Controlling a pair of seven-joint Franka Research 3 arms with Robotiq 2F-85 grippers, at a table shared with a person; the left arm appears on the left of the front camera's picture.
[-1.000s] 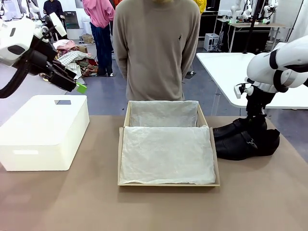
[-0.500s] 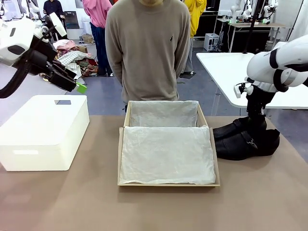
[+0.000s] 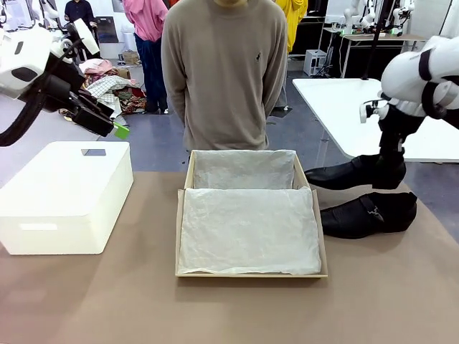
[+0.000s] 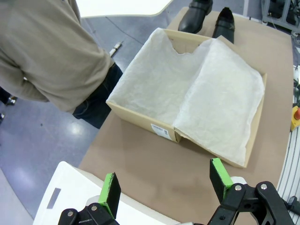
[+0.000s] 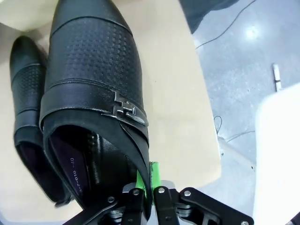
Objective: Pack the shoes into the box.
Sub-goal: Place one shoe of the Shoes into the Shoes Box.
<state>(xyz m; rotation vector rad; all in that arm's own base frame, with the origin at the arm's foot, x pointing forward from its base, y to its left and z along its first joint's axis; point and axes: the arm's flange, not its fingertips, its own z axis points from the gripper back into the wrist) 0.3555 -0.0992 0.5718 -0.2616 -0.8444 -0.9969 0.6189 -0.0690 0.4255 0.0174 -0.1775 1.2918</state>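
Lifted off the desk (image 3: pixel 107 301) since a second ago, one shoe (image 3: pixel 344 174) now hangs in the air just beyond the box's right far corner, its pointed toe aimed toward the box (image 3: pixel 178 236) and its heel end raised. Back then both shoes lay side by side against each other. The right claw (image 3: pixel 389 170) has risen with it and is pinched tight on the rim of the shoe's opening near the heel. In the right wrist view its fingers (image 5: pixel 155 172) meet on the leather wall, with the buckle strap (image 5: pixel 124 110) just ahead of them and perforated leather running to the toe.

The second shoe (image 3: pixel 369 213) lies on its sole on the desk, just beside the box's right wall, toe toward the box, below and nearer than the lifted one.

The box sits open in the middle of the desk, both halves lined with crinkled white tissue paper (image 3: pixel 247 229); nothing lies on the paper.

A person (image 3: pixel 226 72) in a grey-brown sweater stands at the far edge, directly behind the box.

A white rounded container (image 3: pixel 64 197) rests on the desk well to the left of the box. Above it hovers the left claw (image 3: pixel 118 129), unmoved, its green pads (image 4: pixel 110 191) spread wide apart with nothing between them.
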